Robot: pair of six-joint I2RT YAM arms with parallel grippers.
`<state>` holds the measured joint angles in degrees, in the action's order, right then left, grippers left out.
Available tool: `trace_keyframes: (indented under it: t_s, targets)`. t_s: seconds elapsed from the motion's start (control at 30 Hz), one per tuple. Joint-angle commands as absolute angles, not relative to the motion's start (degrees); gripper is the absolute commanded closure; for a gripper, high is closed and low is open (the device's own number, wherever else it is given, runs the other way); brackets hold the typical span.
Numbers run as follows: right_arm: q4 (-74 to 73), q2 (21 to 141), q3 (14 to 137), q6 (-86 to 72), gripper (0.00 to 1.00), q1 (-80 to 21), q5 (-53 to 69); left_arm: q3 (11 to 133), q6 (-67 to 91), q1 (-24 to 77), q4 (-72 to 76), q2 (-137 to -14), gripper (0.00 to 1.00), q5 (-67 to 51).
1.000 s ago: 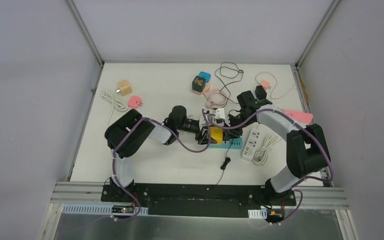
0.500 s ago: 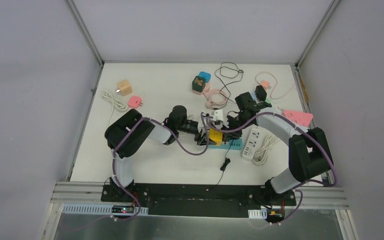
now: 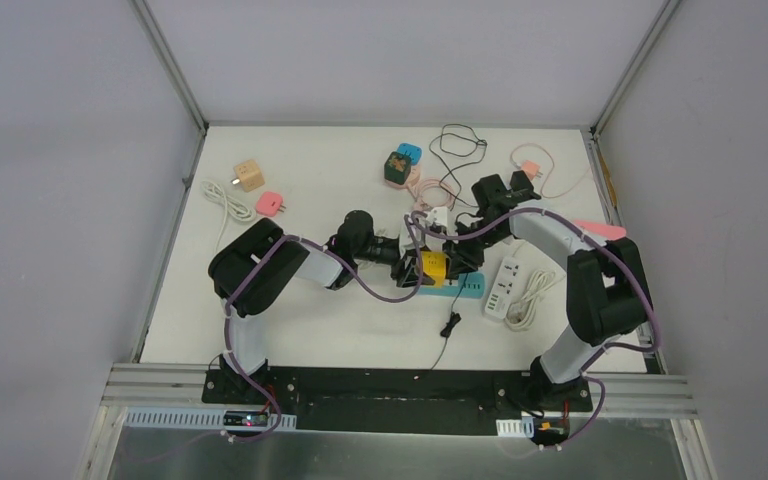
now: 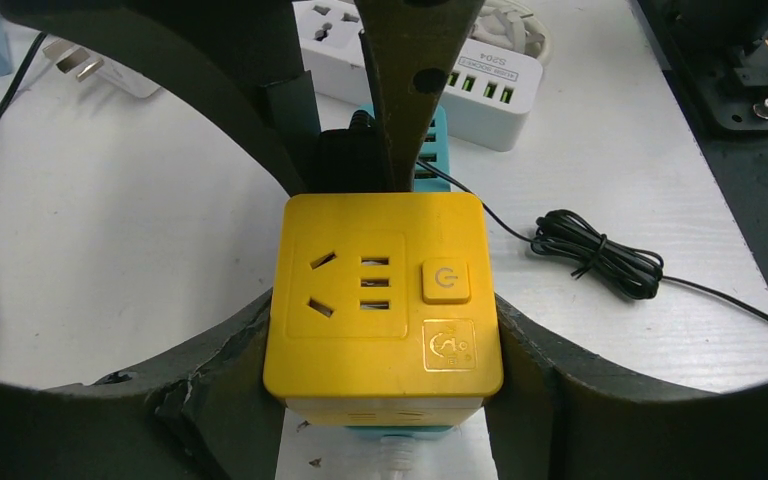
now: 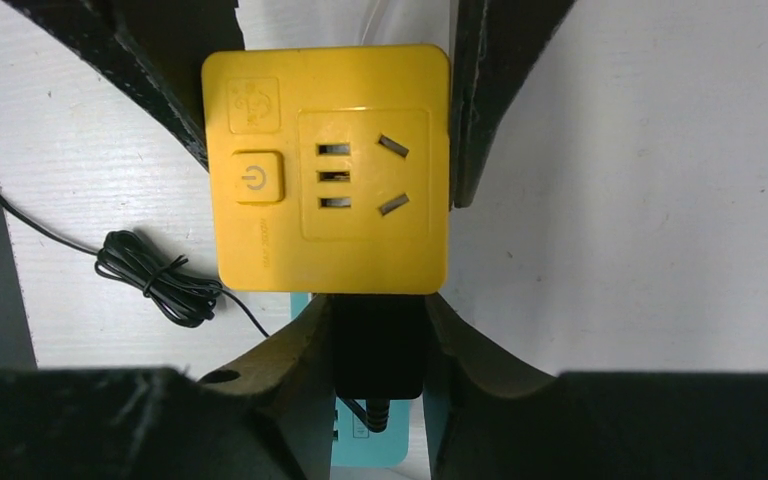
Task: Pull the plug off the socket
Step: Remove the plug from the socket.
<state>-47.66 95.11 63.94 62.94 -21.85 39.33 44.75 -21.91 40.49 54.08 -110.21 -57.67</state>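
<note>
The white table [image 3: 300,170] has many plugs and cords lying on it. Both arms reach in to the middle and meet over one spot.

A blue strip [image 3: 470,288] lies there, with a white strip [image 3: 503,285] just beside it. A yellow cube [image 5: 325,170] full of holes for plugs is held in the air above the blue strip. This is the socket.

The left gripper [image 4: 385,340] is about half open, and its two fingers press on two sides of the cube. I think it holds the cube up so it will not move when the pull comes.

The black plug [image 4: 345,160] sticks into the far side of the cube, right over the blue strip. The right gripper [image 5: 375,340] is nearly closed, with one finger on each side of the plug. It looks ready to pull the plug straight away from the cube.

A thin black cord [image 4: 595,250], tied in a bundle, lies near on the table.

A second ago the right arm bent in a different way. Its wrist has since swung a little toward the back of the table. The cube has not moved, and the plug is still in.
</note>
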Motion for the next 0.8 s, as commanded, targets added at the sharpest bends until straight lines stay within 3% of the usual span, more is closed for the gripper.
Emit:
trace_keyframes:
  t_s: [0.0, 0.13, 0.47, 0.67, 0.77]
  targets:
    - [-49.7, 93.4, 63.0, 65.4, 1.00, -23.7, 38.3, 44.5, -24.0, 41.7, 51.1, -110.0, 1.00, -58.2]
    - [-39.8, 87.8, 57.4, 63.3, 1.00, -27.1, 31.6, 44.7, -24.2, 41.7, 50.7, -110.1, 1.00, -58.2]
    - [-50.5, 93.6, 64.9, 62.0, 1.00, -21.9, 45.3, 45.4, -24.5, 41.7, 49.4, -110.3, 1.00, -58.6]
    - [-39.6, 87.8, 57.6, 62.7, 1.00, -26.7, 32.4, 45.4, -24.5, 41.6, 49.2, -110.3, 1.00, -58.5]
    - [-39.5, 87.3, 57.9, 62.1, 1.00, -27.0, 32.5, 45.5, -24.7, 41.7, 49.0, -110.3, 1.00, -58.5]
